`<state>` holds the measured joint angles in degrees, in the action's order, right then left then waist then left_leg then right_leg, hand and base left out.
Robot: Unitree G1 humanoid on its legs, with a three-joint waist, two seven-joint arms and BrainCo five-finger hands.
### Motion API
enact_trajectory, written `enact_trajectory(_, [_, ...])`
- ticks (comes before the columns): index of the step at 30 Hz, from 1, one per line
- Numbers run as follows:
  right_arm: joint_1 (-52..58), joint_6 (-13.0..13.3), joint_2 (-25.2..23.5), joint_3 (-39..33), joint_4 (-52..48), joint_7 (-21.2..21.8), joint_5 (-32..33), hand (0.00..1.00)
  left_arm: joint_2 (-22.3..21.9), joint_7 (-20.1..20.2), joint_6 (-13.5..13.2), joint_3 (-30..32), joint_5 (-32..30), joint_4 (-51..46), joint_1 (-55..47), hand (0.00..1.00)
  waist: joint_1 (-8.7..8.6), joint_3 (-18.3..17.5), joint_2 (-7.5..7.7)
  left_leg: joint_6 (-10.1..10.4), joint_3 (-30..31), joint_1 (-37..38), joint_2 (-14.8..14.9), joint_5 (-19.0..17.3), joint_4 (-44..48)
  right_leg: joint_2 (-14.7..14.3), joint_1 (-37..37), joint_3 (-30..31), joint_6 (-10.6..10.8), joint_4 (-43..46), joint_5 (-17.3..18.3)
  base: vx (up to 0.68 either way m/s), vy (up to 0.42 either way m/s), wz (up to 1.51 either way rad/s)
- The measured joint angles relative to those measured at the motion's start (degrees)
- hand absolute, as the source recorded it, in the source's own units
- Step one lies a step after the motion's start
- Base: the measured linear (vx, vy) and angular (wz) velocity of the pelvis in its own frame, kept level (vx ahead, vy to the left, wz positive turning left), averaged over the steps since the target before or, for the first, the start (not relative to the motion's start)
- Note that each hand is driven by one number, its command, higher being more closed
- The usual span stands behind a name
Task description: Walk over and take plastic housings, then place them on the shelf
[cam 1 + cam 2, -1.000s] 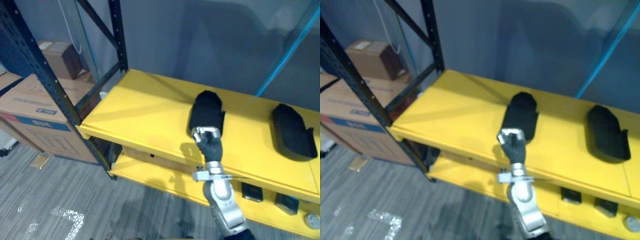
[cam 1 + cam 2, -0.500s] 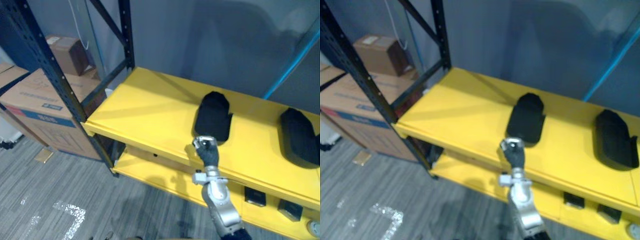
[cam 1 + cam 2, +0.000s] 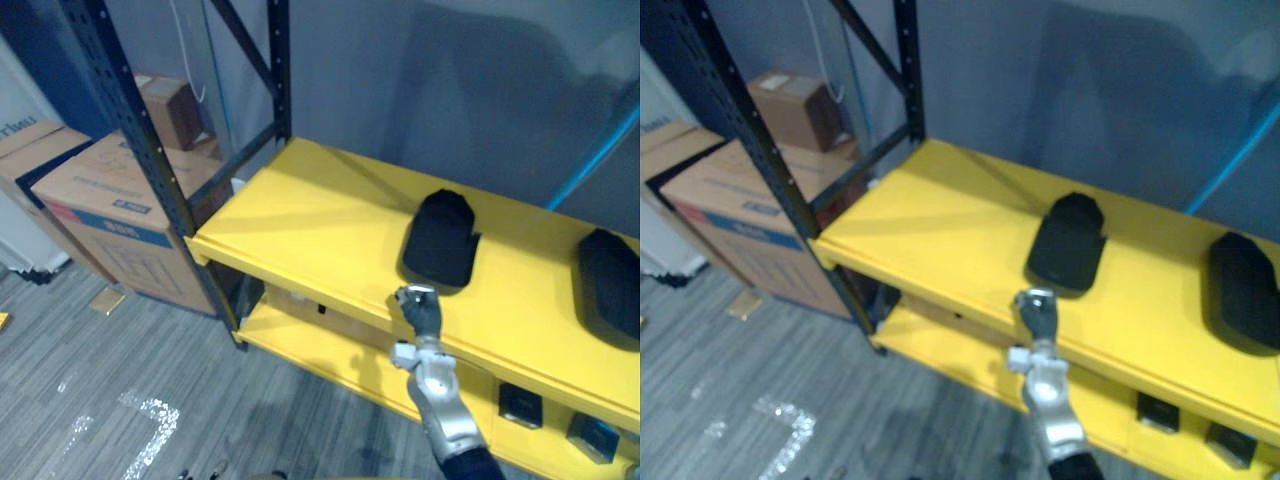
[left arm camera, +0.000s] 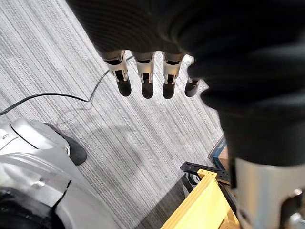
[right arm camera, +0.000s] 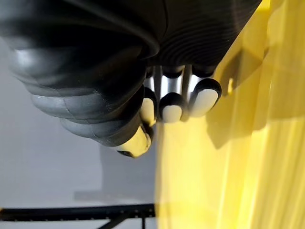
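Note:
Two black plastic housings lie flat on the yellow shelf point(image 3: 300, 215): one at the middle point(image 3: 440, 240), one at the right edge point(image 3: 610, 290). My right hand point(image 3: 420, 308) hovers at the shelf's front edge, just short of the middle housing's near end and apart from it. Its fingers point(image 5: 172, 104) are curled in and hold nothing, with yellow shelf behind them. My left hand point(image 4: 145, 76) hangs over the grey floor, fingers straight and empty.
A black perforated rack post point(image 3: 150, 160) stands at the shelf's left front corner, with diagonal braces behind. Cardboard boxes point(image 3: 110, 200) sit on the floor to the left. A lower yellow shelf point(image 3: 320, 350) carries small black parts point(image 3: 520, 405). A grey wall backs the rack.
The camera has moved, so the whole scene sits further right. My right hand has moved down from the middle housing's near end to the shelf's front edge; the housing stays put.

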<state>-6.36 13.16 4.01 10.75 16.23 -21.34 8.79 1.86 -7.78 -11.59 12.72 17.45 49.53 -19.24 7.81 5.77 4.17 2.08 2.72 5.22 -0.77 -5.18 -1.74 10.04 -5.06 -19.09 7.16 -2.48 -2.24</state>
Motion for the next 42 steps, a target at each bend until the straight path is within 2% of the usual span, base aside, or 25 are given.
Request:
enact_trajectory(8, [-7.11, -1.29, 0.09, -4.18, 5.58, -2.58, -0.11, 1.00, -0.05, 0.08, 0.74, -0.39, -0.56, -1.65, 0.01, 0.00, 1.54, 1.28, -0.02, -0.03, 1.73, -0.08, -0.11, 0.09, 0.23, 0.23, -1.02, -1.62, 0.00, 0.00, 0.00, 0.01, 0.002, 0.11])
enact_trajectory(10, [-8.29, -2.26, 0.10, -4.79, 6.23, -2.90, -0.10, 1.00, -0.06, 0.13, 1.71, -0.44, -0.57, -1.79, 0.01, 0.00, 1.81, 1.50, -0.23, -0.18, 1.83, -0.09, -0.30, 0.18, 0.22, 0.50, -1.03, -1.94, 0.00, 0.07, 0.00, 0.00, 0.005, 0.02])
enact_trajectory(16, [-10.60, -2.57, 0.09, -6.79, 9.34, -5.02, 0.04, 1.00, 0.08, 0.56, 1.75, -0.43, -0.59, -2.99, -0.08, 0.00, 2.45, 2.44, 0.35, -0.46, 3.00, -0.20, -0.75, 0.77, 0.10, 1.09, -1.15, -2.99, 0.00, 0.90, 0.00, -0.01, 0.017, 0.10])
enact_trajectory(23, [-14.57, -4.53, 0.09, -8.46, 12.29, -6.38, 1.41, 1.00, 0.14, 0.81, 1.76, -0.51, -0.59, -3.29, -0.11, 0.00, 2.79, 2.61, 0.40, -0.45, 3.34, -0.07, -0.90, 1.72, -0.89, 1.30, -1.11, -3.51, 0.00, 0.98, 0.00, -0.01, -0.003, 0.02])
enact_trajectory(27, [-16.05, -4.78, 0.33, -9.53, 14.36, -7.08, 1.68, 1.00, 0.09, 1.30, 1.77, -0.57, -0.57, -3.31, -0.10, 0.00, 2.98, 3.14, 0.18, -0.34, 3.72, 0.69, -0.83, 2.90, -2.73, 1.24, -1.23, -4.04, 0.00, 0.98, 0.00, -0.01, -0.006, 0.04])
enact_trajectory(42, [-20.73, -5.06, 0.70, -11.32, 18.64, -7.56, 1.72, 1.00, 1.27, 1.60, 1.78, -2.69, -0.56, -3.39, 0.07, 0.00, 3.98, 4.14, 0.16, -0.35, 4.51, 0.79, -0.96, 2.99, -2.74, 1.42, -1.95, -4.81, 0.01, 0.75, -0.01, 0.01, 0.000, 0.02])
